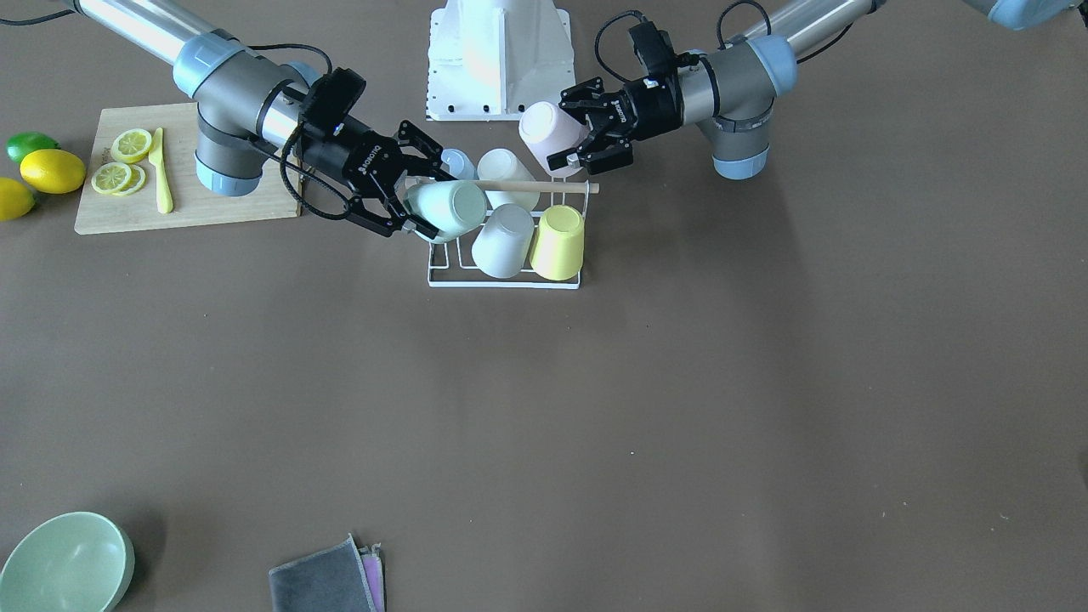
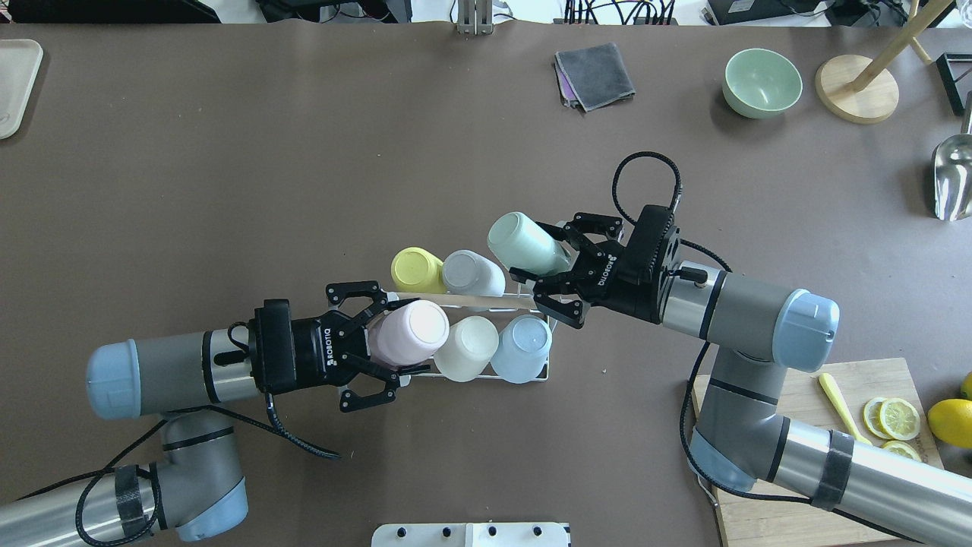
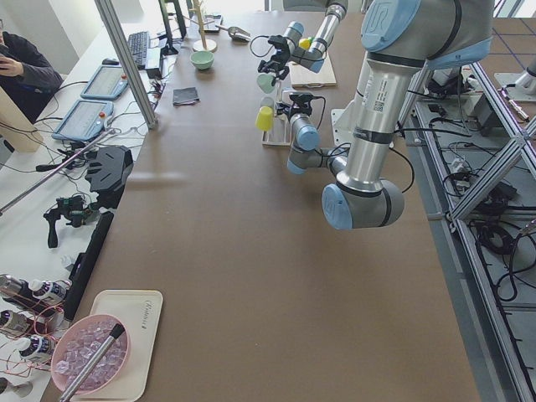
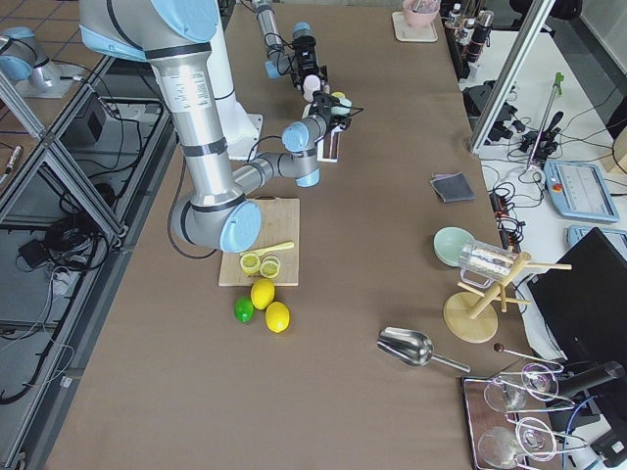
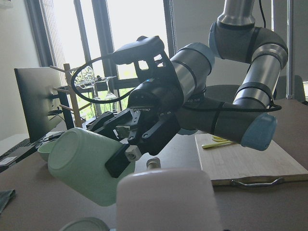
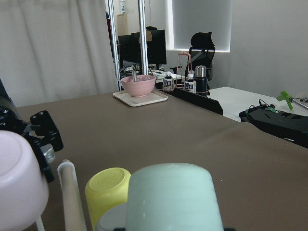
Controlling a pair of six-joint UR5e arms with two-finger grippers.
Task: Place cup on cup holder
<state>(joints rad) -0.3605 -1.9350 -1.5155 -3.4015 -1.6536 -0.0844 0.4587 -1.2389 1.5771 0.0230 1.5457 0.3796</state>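
Observation:
The cup holder (image 2: 531, 377) is a white wire rack with a wooden rod (image 2: 463, 301) across its top; it also shows in the front view (image 1: 501, 281). Yellow (image 2: 415, 270), grey (image 2: 471, 272), cream (image 2: 465, 348) and light blue (image 2: 521, 348) cups sit upside down on its prongs. My left gripper (image 2: 395, 338) is letting go of a pink cup (image 2: 410, 330), tilted over the rack's near left end (image 1: 551, 134). My right gripper (image 2: 543, 258) is shut on a mint green cup (image 2: 522, 241), held tilted over the rack's far right end (image 1: 448, 208).
A wooden cutting board (image 1: 195, 200) with lemon slices (image 1: 119, 166) and a yellow knife (image 1: 161, 170) lies by my right arm, with lemons (image 1: 53, 170) and a lime (image 1: 30, 144) beside it. A green bowl (image 2: 762, 82) and a grey cloth (image 2: 594, 74) lie at the far side.

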